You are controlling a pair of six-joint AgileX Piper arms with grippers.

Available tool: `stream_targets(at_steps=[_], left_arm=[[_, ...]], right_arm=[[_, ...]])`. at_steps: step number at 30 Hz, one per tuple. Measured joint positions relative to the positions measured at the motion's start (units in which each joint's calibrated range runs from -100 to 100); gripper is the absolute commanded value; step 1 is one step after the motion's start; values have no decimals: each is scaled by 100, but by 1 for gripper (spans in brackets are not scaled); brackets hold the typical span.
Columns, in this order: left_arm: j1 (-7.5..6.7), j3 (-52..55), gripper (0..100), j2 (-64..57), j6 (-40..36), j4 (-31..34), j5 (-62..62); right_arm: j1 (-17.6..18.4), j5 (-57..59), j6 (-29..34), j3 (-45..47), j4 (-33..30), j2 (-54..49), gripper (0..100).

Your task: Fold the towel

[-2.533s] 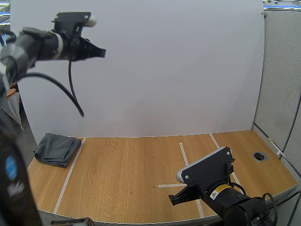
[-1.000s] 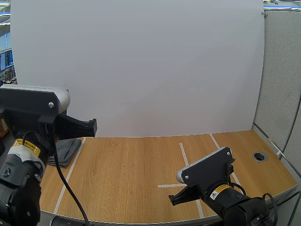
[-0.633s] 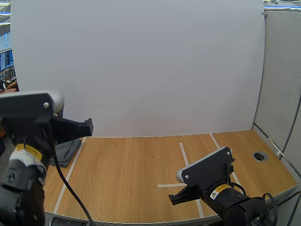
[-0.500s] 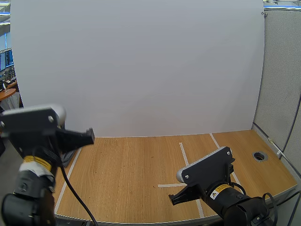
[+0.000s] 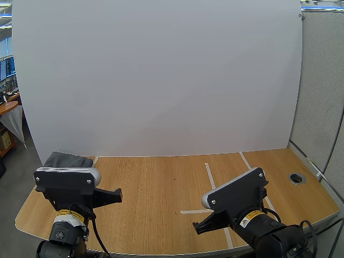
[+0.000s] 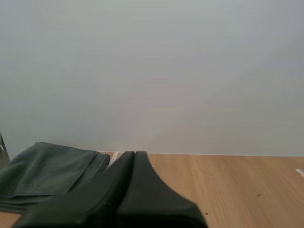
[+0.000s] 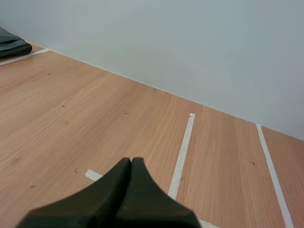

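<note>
A dark grey towel point(image 5: 67, 160) lies folded at the table's far left corner, partly hidden behind my left arm in the high view. The towel point(image 6: 50, 168) rests just beyond my left gripper point(image 6: 133, 155), whose fingers lie together as one dark wedge holding nothing. In the high view the left gripper point(image 5: 117, 195) sits low near the front left edge. My right gripper point(image 7: 131, 161) is shut on nothing above bare wood near the tape marks, and the towel point(image 7: 12, 45) shows far off by the white wall. The right gripper point(image 5: 198, 228) hangs near the front right.
White tape lines point(image 5: 208, 174) cross the wooden table point(image 5: 156, 188), one strip point(image 5: 194, 212) running crosswise near my right gripper. A round cable hole point(image 5: 296, 178) sits at the far right. A white wall point(image 5: 161, 75) closes the table's back.
My left arm has come down from high at the upper left to a low pose at the front left edge, just in front of the towel. The right arm has not moved.
</note>
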Motion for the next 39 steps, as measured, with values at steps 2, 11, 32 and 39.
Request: stream_targets(at_steps=[2, 11, 32, 39], left_arm=[[-75, 10, 0, 0, -34, -20, 181], [-266, 26, 0, 0, -140, -33, 2153], [-266, 26, 0, 0, -163, -33, 2169], [-266, 26, 0, 0, -163, -33, 2169]], right_arm=[[0, 0, 0, 0, 0, 0, 0], [0, 0, 0, 0, 0, 0, 0], [-548, 18, -8, 0, 0, -383, 0], [-787, 18, -8, 0, 0, -388, 0]])
